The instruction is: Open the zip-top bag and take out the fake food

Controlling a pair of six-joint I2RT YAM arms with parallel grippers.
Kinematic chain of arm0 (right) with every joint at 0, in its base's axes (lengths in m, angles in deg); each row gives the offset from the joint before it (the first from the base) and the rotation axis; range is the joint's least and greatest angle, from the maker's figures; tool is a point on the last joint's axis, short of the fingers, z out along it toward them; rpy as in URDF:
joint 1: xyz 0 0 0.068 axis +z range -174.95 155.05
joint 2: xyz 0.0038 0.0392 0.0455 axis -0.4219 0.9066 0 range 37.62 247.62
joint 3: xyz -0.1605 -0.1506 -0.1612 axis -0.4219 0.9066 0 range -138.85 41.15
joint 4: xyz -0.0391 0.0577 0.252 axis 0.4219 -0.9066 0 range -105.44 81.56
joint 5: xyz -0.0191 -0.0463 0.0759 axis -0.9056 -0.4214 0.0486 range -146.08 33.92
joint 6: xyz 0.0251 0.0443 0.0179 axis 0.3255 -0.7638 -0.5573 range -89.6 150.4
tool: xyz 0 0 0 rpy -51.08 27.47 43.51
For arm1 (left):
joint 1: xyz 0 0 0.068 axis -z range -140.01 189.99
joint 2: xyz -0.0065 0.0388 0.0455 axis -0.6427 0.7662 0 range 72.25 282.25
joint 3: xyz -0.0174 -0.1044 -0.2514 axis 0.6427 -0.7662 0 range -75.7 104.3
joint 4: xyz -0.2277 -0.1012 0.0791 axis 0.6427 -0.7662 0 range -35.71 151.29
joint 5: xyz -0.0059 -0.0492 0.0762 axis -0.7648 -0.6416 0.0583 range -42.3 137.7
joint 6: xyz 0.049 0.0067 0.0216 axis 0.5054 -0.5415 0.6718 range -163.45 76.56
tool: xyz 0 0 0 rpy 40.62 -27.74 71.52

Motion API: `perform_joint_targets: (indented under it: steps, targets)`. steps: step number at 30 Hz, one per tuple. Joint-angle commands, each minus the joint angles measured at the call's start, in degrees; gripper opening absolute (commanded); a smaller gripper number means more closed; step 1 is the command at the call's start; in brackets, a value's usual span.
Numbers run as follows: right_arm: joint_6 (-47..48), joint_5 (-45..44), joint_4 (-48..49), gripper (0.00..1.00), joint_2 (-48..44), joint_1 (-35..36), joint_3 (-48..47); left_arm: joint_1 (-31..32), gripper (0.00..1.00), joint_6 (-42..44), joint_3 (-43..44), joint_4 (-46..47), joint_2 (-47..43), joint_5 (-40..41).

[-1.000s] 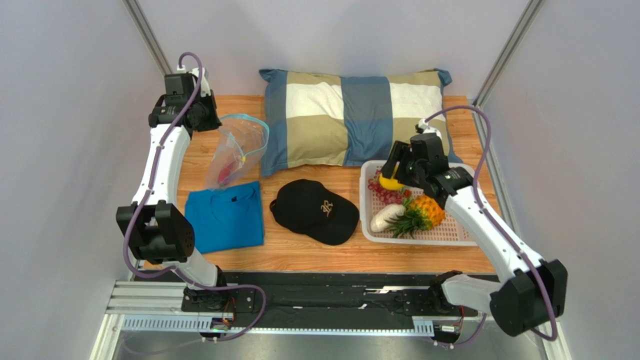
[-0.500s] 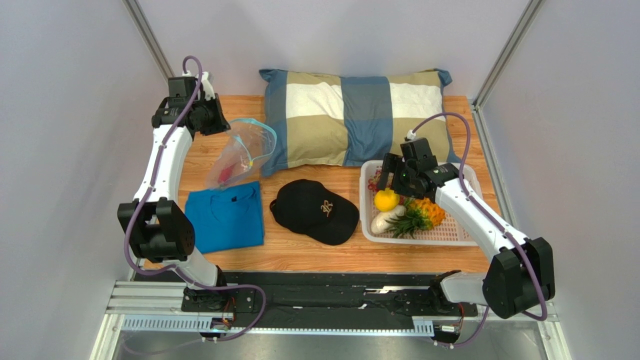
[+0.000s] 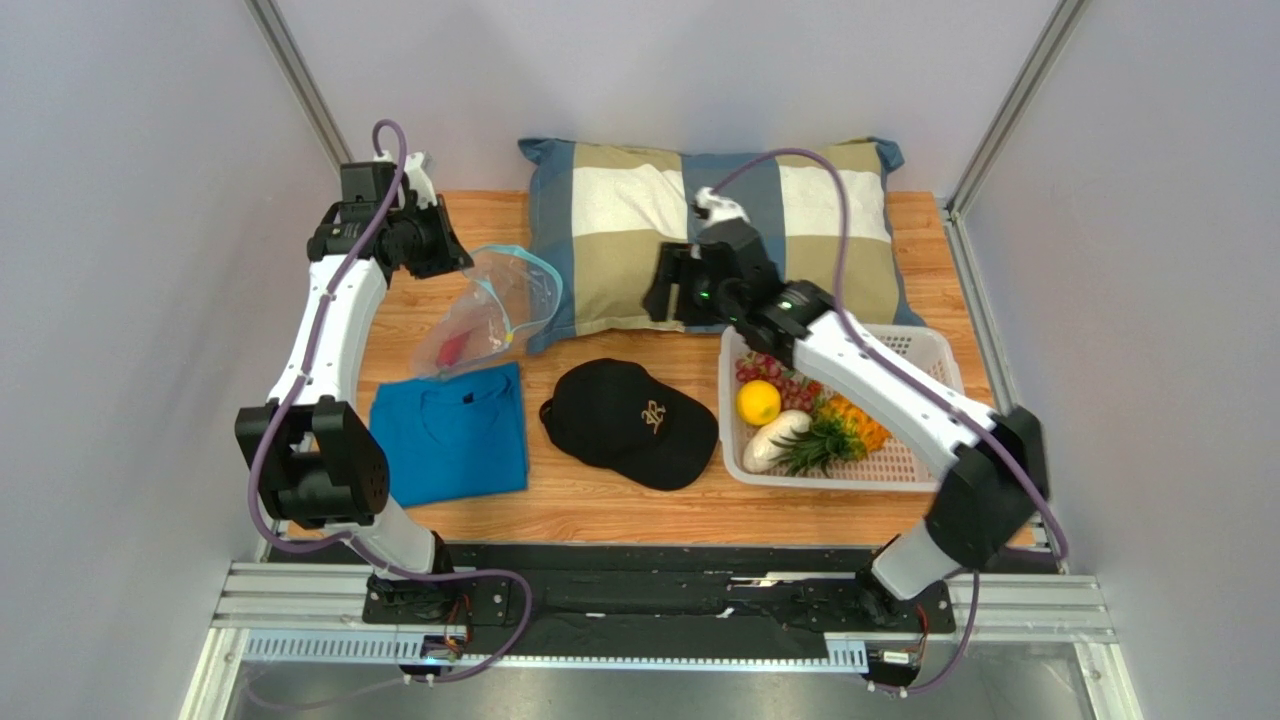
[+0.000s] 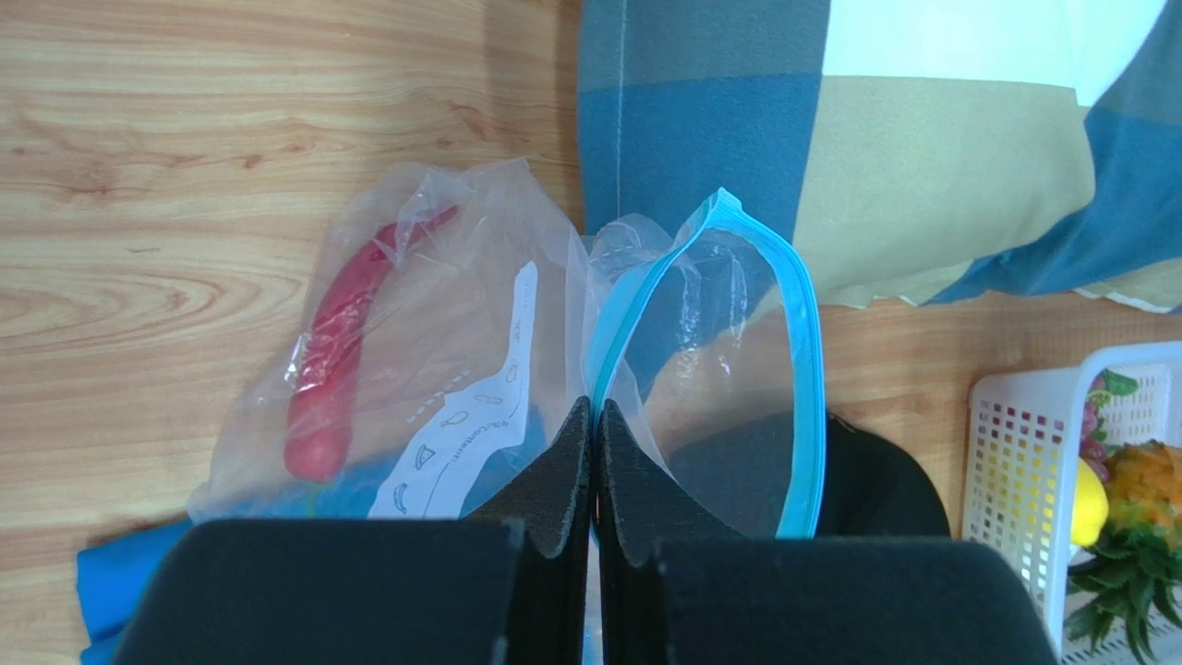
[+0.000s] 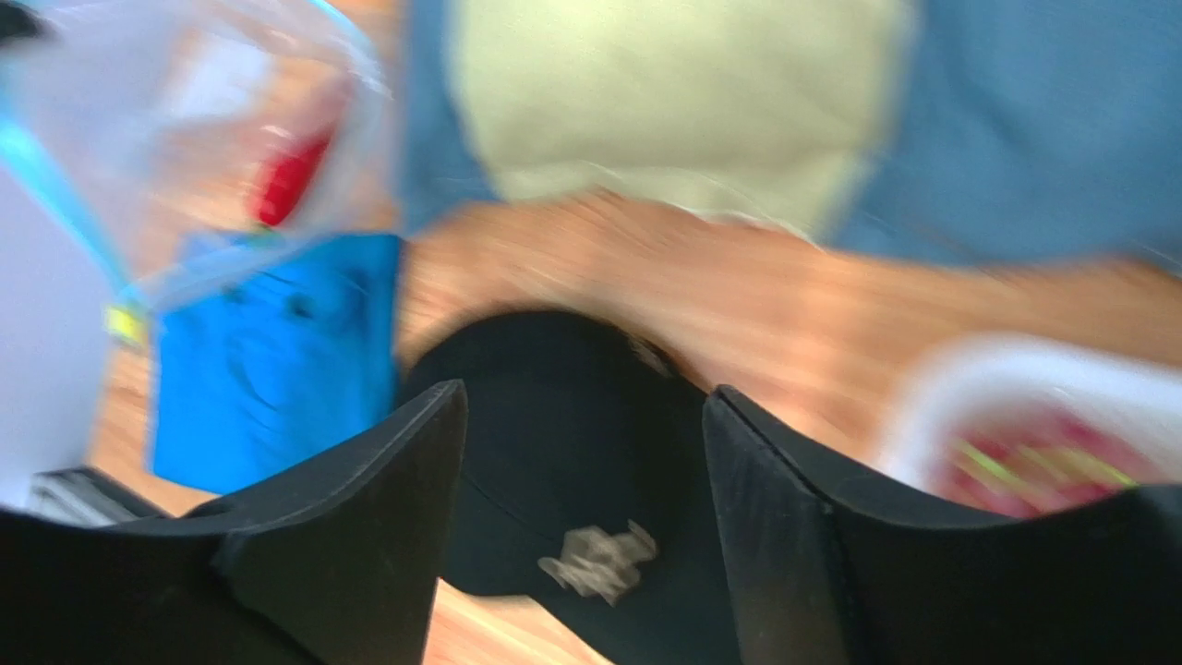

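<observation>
The clear zip-top bag (image 3: pixel 489 312) with a teal zip strip (image 4: pixel 802 388) hangs open at the table's back left. My left gripper (image 3: pixel 455 255) is shut on its rim (image 4: pixel 597 413). A red chili (image 4: pixel 330 363) lies inside the bag and also shows in the top view (image 3: pixel 451 350). My right gripper (image 3: pixel 670 288) is open and empty, hovering over the pillow's front edge, between the bag and the basket. The yellow lemon (image 3: pixel 759 401), dark red grapes (image 3: pixel 784 375), orange pineapple (image 3: pixel 851 423) and cream-white vegetable (image 3: pixel 774 437) lie in the white basket (image 3: pixel 917 473).
A checked pillow (image 3: pixel 706 225) lies along the back. A black cap (image 3: pixel 624 423) sits mid-table and shows below my right gripper's jaws (image 5: pixel 569 416). A folded blue shirt (image 3: pixel 451 435) lies under the bag's lower end. The right wrist view is motion-blurred.
My right gripper let the lemon go into the basket and swung left and back toward the bag. My left gripper shifted slightly right, still holding the bag's mouth open.
</observation>
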Motion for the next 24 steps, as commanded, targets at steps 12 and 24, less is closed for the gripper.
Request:
perform_joint_targets:
  steps: [12, 24]
  targets:
    - [-7.96, 11.74, 14.74, 0.21, 45.41, 10.98, -47.23, -0.06, 0.00, -1.01, -2.99, 3.80, -6.29, -6.31]
    - [-11.82, 11.48, 20.46, 0.11, 58.95, 13.09, -53.39, 1.26, 0.00, -4.87, -4.04, 6.09, -6.38, -13.25]
